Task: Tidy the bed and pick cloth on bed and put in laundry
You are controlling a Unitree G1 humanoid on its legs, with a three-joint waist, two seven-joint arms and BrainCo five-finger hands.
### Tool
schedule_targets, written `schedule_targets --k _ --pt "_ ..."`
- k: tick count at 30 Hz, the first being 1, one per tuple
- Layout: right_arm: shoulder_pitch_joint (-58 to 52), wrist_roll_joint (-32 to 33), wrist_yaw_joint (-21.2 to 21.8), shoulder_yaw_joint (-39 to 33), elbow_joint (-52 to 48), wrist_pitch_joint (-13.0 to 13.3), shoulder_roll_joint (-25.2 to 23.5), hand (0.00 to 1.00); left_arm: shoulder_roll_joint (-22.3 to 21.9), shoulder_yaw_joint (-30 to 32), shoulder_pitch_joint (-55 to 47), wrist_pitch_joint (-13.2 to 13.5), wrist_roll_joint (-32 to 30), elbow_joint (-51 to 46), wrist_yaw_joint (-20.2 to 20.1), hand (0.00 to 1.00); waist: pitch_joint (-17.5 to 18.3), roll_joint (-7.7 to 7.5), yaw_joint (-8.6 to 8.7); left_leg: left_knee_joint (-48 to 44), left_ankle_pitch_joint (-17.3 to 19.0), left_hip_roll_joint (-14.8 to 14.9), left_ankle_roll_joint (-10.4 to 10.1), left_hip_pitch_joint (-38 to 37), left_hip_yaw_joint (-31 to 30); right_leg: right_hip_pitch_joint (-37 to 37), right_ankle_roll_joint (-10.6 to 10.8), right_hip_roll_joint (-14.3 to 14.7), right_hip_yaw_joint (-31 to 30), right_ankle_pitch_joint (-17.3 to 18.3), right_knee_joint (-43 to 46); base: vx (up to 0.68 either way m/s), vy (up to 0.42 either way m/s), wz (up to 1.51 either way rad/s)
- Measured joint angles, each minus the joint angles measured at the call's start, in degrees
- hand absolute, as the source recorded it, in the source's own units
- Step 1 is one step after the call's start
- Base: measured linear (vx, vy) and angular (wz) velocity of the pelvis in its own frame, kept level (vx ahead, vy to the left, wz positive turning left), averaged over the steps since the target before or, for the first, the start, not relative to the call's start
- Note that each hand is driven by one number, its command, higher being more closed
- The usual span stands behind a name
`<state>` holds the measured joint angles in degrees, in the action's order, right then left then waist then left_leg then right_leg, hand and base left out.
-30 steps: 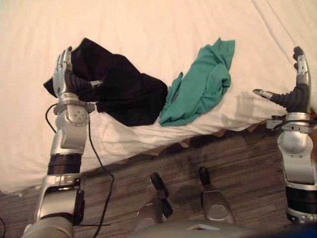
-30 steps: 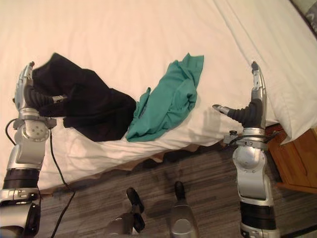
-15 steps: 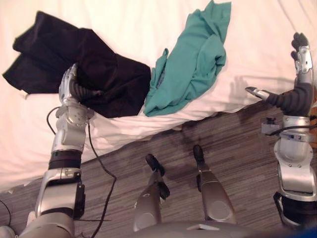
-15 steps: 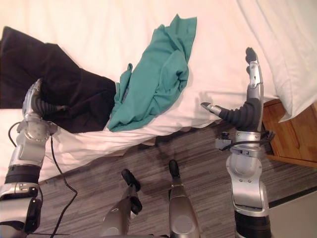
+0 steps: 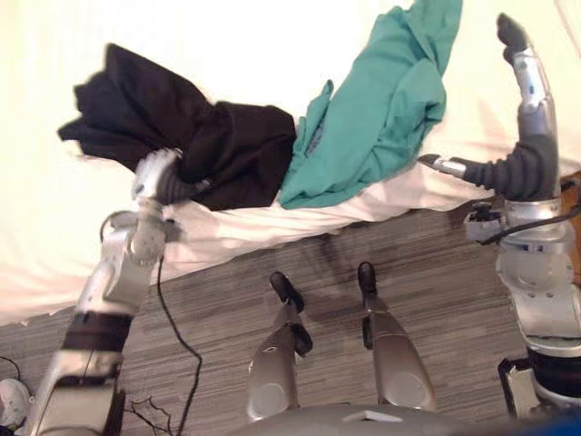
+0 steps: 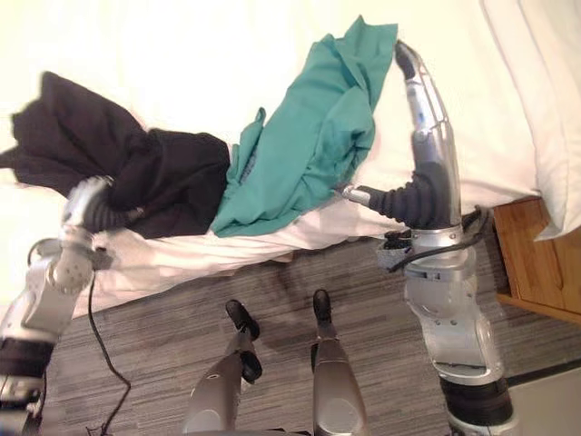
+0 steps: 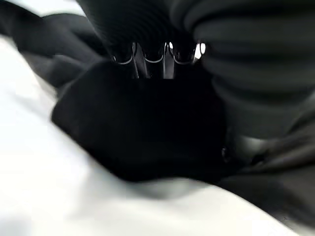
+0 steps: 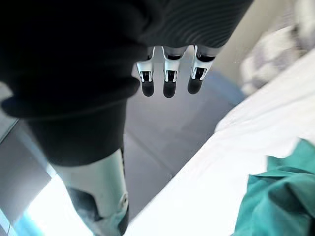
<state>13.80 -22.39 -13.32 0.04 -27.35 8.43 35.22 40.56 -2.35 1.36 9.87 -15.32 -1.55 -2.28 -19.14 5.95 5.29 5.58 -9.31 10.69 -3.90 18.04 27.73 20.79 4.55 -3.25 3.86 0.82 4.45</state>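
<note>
Bed [image 5: 272, 45]: bore both cloths.
Left hand [image 5: 156, 174]: in black cloth [image 5: 227, 150], grip unreadable.
Right hand [image 6: 427, 118]: splayed; green cloth [image 6: 309, 154] lay at your nine o'clock, maybe touching.

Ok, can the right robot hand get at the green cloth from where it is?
Probably yes. The right robot hand is open, close beside the green cloth at the edge of the bed, with nothing between them. The left robot hand grips the black cloth.
</note>
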Motion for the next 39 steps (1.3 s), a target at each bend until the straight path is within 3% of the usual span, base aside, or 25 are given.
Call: schedule_targets --k 3,7,10,13,20,21,24,29,35,39 --pt "2.4 -2.7 1.6 1.2 6.7 -0.2 2.2 0.0 -0.1 -3.5 -10.9 1.9 10.4 -4.2 -5.2 1.0 0.3 -0.16 -0.31 0.0 0.0 -0.2 0.0 -0.1 -1.7 -1.1 -0.3 -0.2 2.1 0.2 0.0 0.04 0.017 0.31" --pt "6.7 -4.0 2.5 1.8 18.7 -1.5 4.7 0.0 -3.7 -4.5 -18.6 1.1 18.9 -3.5 -7.9 1.0 0.4 -0.32 -1.56 0.0 -0.7 -0.7 0.3 -0.1 -3.5 -2.3 -0.8 -0.6 3.5 0.6 0.0 0.0 0.012 0.29" --pt "11.1 -6.0 3.8 3.0 32.7 -3.2 6.3 0.0 -5.6 -4.2 -20.1 0.5 21.0 0.9 -7.9 1.0 0.4 -0.32 -2.82 0.0 -2.9 -1.5 0.1 0.0 -5.6 -3.6 -1.1 -1.3 5.5 0.8 0.0 -0.06 -0.011 0.36" --pt "12.8 -6.0 4.2 3.1 38.9 -3.9 6.3 0.0 -7.3 -4.2 -21.1 0.2 22.3 3.8 -8.3 1.0 0.3 -0.22 -3.25 0.0 -3.3 -1.8 0.2 0.3 -6.5 -3.7 -1.2 -1.4 5.9 0.8 0.0 -0.07 -0.001 0.14" --pt "18.7 -5.9 4.2 4.5 54.8 -5.0 5.9 0.0 -15.0 -4.9 -21.1 -1.6 25.6 17.7 -9.2 1.0 -0.7 2.03 -3.32 0.0 -2.6 -2.1 -0.1 1.2 -9.3 -2.7 -0.8 -1.8 6.2 1.8 0.6 -0.12 0.018 0.03" --pt "20.5 -5.9 4.1 5.1 57.1 -5.6 5.2 1.0 -17.9 -4.8 -16.7 -2.0 24.5 25.8 -8.6 1.0 -0.8 2.93 -3.46 0.0 -0.8 -1.6 -0.2 1.2 -9.0 -2.3 -0.8 -1.5 6.0 1.8 0.6 -0.14 0.022 -0.2" --pt "27.4 -6.1 4.0 8.5 63.3 -6.8 2.9 1.0 -22.7 -4.0 -3.6 -5.7 20.1 45.2 -5.5 1.0 -1.1 2.45 -3.29 0.0 -1.4 -1.6 0.0 1.9 -8.4 -1.5 -0.2 -1.5 5.0 -0.2 -0.1 -0.13 0.018 -0.17" --pt "31.7 -6.0 3.8 10.0 66.4 -7.8 0.6 1.0 -26.1 -3.2 6.8 -5.7 20.6 48.0 -2.2 1.0 -0.9 1.23 -3.09 0.0 -2.1 -1.4 0.6 2.6 -8.4 -0.8 -0.1 -1.3 4.8 -1.0 0.0 -0.06 -0.01 -0.04" --pt "33.0 -4.7 2.8 10.0 65.8 -7.9 -1.8 1.0 -26.8 -2.3 9.2 -5.6 21.0 49.0 -1.0 1.0 -0.9 1.21 -3.11 0.0 -3.1 -0.5 0.4 2.1 -8.3 -0.4 -0.9 -0.5 4.6 -0.4 1.3 0.02 -0.052 -0.07" --pt "31.8 0.5 1.6 9.5 65.1 -7.9 -3.6 1.0 -26.9 -2.0 9.6 -5.7 22.7 50.2 -0.9 1.0 -0.9 1.21 -3.25 0.0 -3.7 -0.6 -0.4 0.8 -8.2 -0.3 -1.5 -0.5 4.6 1.9 4.5 0.03 -0.03 0.0"
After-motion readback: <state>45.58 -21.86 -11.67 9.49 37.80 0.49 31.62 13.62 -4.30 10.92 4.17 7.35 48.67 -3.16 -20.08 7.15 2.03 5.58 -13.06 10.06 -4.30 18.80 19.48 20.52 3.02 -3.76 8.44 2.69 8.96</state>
